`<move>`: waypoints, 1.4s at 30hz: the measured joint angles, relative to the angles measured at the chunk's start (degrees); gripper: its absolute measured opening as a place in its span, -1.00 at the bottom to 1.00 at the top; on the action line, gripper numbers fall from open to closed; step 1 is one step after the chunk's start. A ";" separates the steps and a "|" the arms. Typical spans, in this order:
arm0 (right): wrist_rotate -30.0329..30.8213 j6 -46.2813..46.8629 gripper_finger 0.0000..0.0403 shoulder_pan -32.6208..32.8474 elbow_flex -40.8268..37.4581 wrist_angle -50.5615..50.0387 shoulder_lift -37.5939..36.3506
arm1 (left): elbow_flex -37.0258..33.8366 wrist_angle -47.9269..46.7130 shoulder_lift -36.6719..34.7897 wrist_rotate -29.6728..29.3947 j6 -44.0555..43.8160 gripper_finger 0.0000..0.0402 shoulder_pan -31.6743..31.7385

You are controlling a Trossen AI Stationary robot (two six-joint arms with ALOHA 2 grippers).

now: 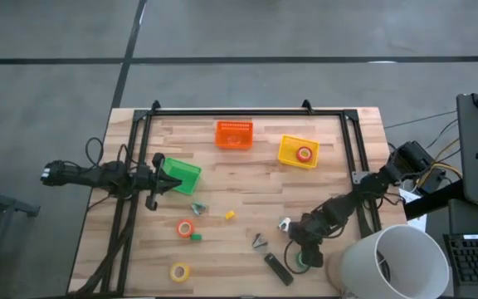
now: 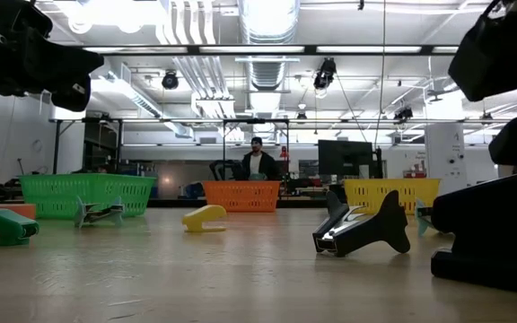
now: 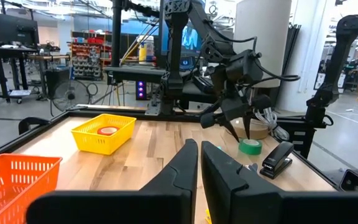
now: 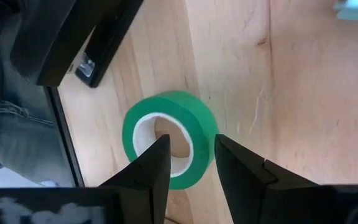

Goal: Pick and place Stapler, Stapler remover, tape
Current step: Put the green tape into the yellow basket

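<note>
Your right gripper (image 4: 190, 163) hangs with its fingers parted straight above the green ring-shaped tape roll (image 4: 169, 138) lying flat on the wooden table (image 1: 247, 178) just beside the black bar-shaped stapler (image 1: 277, 269), one fingertip over its pale centre hole.

Wooden table (image 1: 247, 178) with three baskets, tape rolls (image 1: 186, 227), black stapler (image 1: 278, 270), staple removers.

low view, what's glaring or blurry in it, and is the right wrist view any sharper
Low view: ceiling lights blow out to white, and the near black stapler is a dark blur. Right wrist view: the green tape is sharp, while the right gripper reads softer.
</note>
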 joint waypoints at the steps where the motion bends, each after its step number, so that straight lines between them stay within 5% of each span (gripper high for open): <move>1: 0.80 -0.02 -0.39 0.31 0.00 0.14 0.00 | 0.00 -0.02 0.00 0.00 0.00 -0.88 -0.02; 15: 3.61 -1.44 -0.45 2.20 0.67 0.04 4.63 | 0.00 -0.04 0.00 0.00 -0.02 -0.87 -0.02; 27: 5.56 -2.65 -0.79 1.38 0.79 -0.55 4.62 | 0.00 -0.08 -0.01 -0.01 0.00 -0.88 -0.02; 42: 13.88 -6.59 -0.77 -5.30 0.61 -6.08 -0.46 | 0.00 -0.11 0.00 -0.02 -0.01 -0.88 -0.01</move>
